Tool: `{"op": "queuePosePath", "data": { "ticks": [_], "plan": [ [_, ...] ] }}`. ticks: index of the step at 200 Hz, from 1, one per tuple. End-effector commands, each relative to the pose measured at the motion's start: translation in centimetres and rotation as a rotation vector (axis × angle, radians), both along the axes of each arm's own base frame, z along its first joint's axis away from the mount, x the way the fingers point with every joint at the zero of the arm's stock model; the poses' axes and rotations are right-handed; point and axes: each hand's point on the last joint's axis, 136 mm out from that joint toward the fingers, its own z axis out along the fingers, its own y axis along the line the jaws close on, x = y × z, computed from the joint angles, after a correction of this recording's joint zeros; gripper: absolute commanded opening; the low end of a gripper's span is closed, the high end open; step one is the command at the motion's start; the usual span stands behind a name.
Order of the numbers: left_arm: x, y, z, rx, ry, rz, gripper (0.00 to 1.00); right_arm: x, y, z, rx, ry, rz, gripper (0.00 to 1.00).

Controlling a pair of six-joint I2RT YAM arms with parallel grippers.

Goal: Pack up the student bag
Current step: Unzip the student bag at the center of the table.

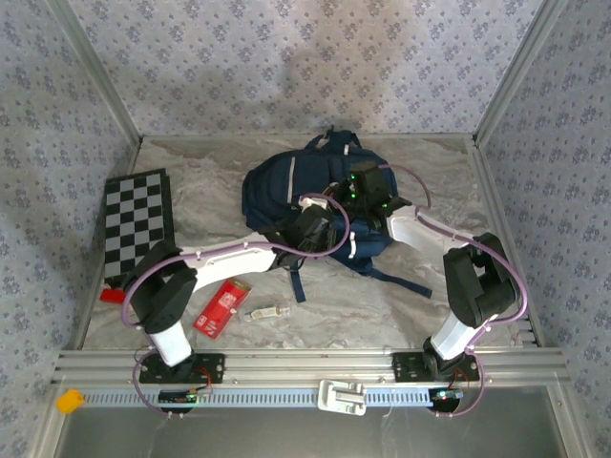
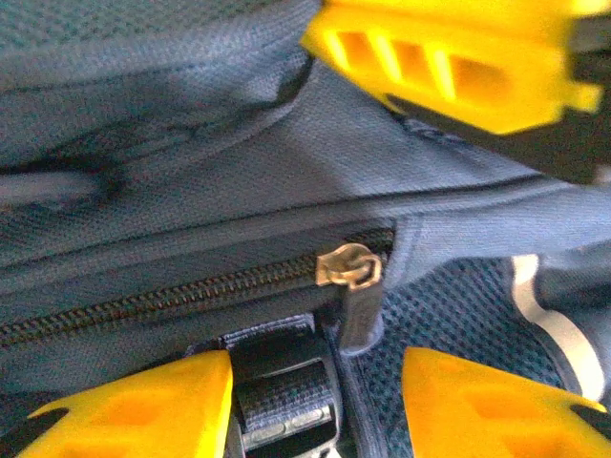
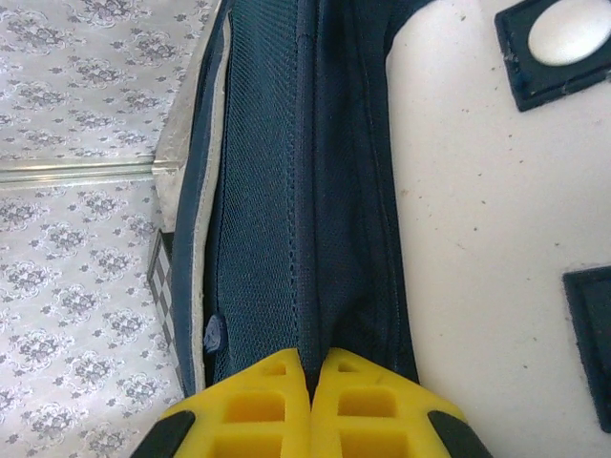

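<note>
We see the student bag (image 1: pixel 277 186) lying on the table (image 1: pixel 353 320) at centre of the top view, a bit above mid-frame, dark straps trailing toward the lower right. Both arms reach up onto it from the bottom edge. Left gripper (image 2: pixel 317 386) is about half open: in its wrist view the two yellow fingers (image 2: pixel 143 410) sit at lower left and lower right with a clear gap between them and nothing gripped. In that gap is a black webbing strap with a buckle (image 2: pixel 282 382). Just above it is the metal zip slider (image 2: pixel 348 265), at the right end of a closed run of zip teeth (image 2: pixel 162 301) that goes off to the left edge. The slider's dark pull tab hangs down beside the strap. A yellow ribbed block (image 2: pixel 449 57) on a black mount sits in the upper right corner over the fabric; we cannot tell what it belongs to. Right gripper (image 3: pixel 307 391) is clamped on the bag: its fingers meet at bottom centre of its wrist view, and a ridge of navy fabric runs from the top of the frame straight into the seam between them. Right of that ridge is a white surface (image 3: pixel 477 239) with dark blue shapes on it, and left of it is a pale stripe (image 3: pixel 205 219). Elsewhere in the top view we see a checkerboard (image 1: pixel 138 224) at the left, well apart from the bag. A red packet (image 1: pixel 221 307) lies at lower left, with a small clear item (image 1: pixel 267 312) just right of it.
</note>
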Motion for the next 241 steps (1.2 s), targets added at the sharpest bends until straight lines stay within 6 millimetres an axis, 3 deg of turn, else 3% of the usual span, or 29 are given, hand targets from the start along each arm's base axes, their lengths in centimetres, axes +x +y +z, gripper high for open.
{"op": "queuePosePath", "data": {
  "ticks": [1, 15, 47, 119, 137, 197, 222, 241],
  "plan": [
    [1.5, -0.5, 1.4, -0.015, -0.045, 0.085, 0.52, 0.6, 2.4, 4.0, 0.113, -0.084, 0.052, 0.0],
    [1.8, -1.1, 1.7, -0.028, -0.068, 0.09, 0.55, 0.7, 2.4, 3.9, 0.115, -0.08, 0.051, 0.0],
    [2.9, -0.6, 2.0, -0.018, -0.114, 0.173, 0.56, 0.6, 2.6, 3.4, 0.119, -0.072, 0.05, 0.0],
    [2.3, 1.0, 3.8, -0.018, -0.183, 0.147, 0.26, 0.6, 2.4, 2.9, 0.1, -0.065, 0.063, 0.0],
    [2.4, 0.1, 3.9, -0.008, -0.189, 0.081, 0.24, 0.7, 2.7, 3.0, 0.108, -0.065, 0.069, 0.0],
    [2.7, -2.4, 2.9, 0.037, -0.173, -0.075, 0.35, 0.8, 3.0, 3.2, 0.114, -0.066, 0.071, 0.0],
    [2.1, -3.8, 3.1, 0.025, -0.177, -0.17, 0.35, 0.8, 2.9, 3.1, 0.109, -0.063, 0.074, 0.0],
    [1.9, -4.0, 3.0, 0.032, -0.176, -0.203, 0.28, 0.9, 3.0, 3.2, 0.107, -0.062, 0.083, 0.0]
  ]
}}
